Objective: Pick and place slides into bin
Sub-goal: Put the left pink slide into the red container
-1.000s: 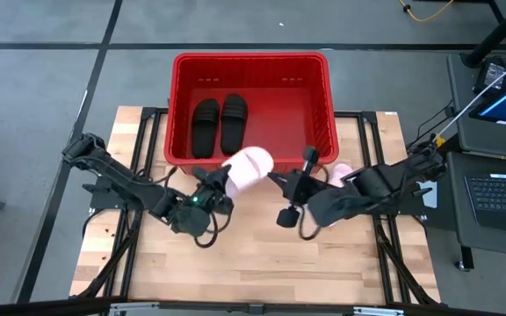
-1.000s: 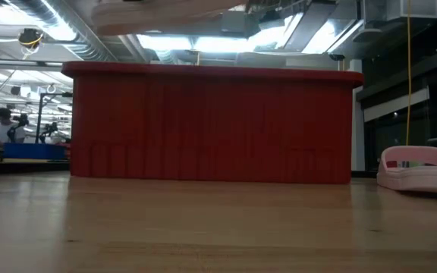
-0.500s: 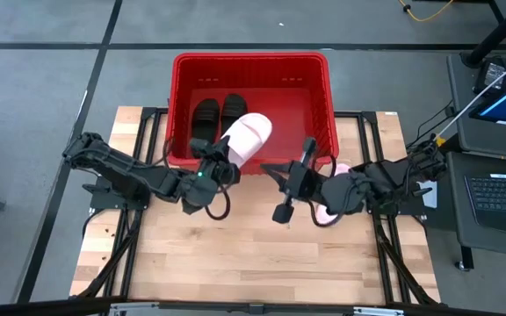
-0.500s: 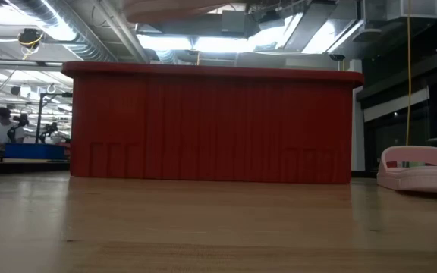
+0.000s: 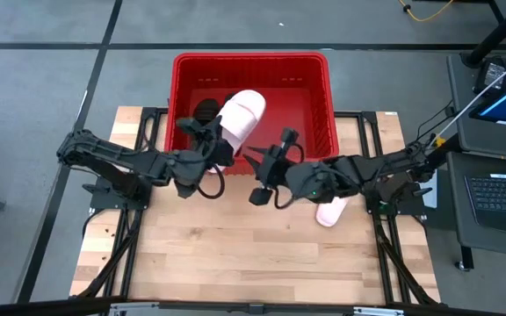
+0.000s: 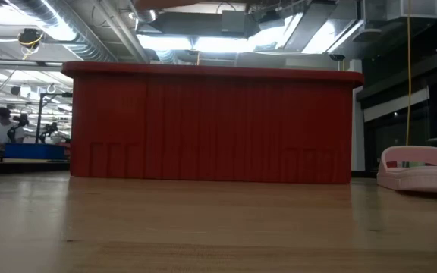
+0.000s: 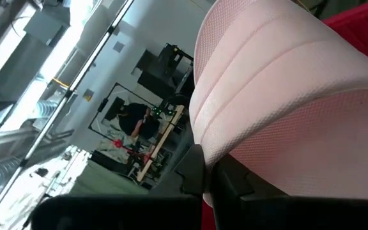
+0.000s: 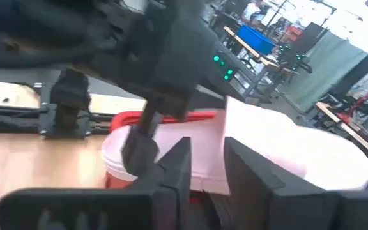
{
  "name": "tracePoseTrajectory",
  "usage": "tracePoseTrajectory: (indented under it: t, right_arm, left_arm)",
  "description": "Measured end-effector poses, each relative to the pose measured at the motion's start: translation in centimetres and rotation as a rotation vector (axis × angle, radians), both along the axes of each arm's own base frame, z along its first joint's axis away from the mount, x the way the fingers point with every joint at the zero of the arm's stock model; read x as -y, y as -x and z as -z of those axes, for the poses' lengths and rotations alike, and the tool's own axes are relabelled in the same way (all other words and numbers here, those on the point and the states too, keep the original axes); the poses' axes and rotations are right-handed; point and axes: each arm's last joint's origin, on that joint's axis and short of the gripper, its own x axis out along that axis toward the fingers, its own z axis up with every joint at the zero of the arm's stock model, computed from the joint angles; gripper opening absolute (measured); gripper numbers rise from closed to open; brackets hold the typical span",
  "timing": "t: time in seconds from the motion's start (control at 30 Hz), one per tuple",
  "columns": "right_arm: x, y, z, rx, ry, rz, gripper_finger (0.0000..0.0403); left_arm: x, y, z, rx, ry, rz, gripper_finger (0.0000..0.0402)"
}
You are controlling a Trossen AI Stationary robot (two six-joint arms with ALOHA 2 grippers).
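Two black slides (image 5: 207,111) lay in the bin (image 5: 319,96); left gripper (image 5: 215,143) clenched a pink slide (image 5: 243,112) over it; right gripper (image 5: 269,164), jaws parted, was empty; another pink (image 5: 331,211) waited at four o'clock.

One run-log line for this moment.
left claw: shut on pink slide over bin | right claw: near bin front | second pink slide: on table

Pink slide (image 8: 286,153) beyond parted fingers (image 8: 174,169), left arm (image 8: 165,57) holding.
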Motion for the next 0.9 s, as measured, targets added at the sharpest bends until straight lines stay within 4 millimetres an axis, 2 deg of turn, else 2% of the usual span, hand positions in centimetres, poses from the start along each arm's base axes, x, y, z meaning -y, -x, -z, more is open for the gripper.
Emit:
tracePoseTrajectory:
  t: [0.13,0.27,0.53,0.9]
  right_arm:
    - [1.5,-0.4,-0.2,0.023,-0.012,0.035,0.0126]
    - [2.4,-1.0,-0.7,0.080,-0.058,-0.042,0.0142]
    - [4.7,-3.3,1.0,0.044,-0.036,-0.003,0.0145]
    - [6.7,-3.5,1.1,-0.019,0.060,0.082,0.0145]
  left_arm:
    - [-0.2,0.7,-0.7,0.023,0.006,0.000,0.0003]
    - [-0.6,1.0,-0.9,0.034,0.008,-0.011,0.0003]
    - [-1.9,0.6,-0.9,0.073,0.026,0.009,0.0003]
    - [-2.9,0.5,-0.9,0.069,0.025,-0.010,0.0003]
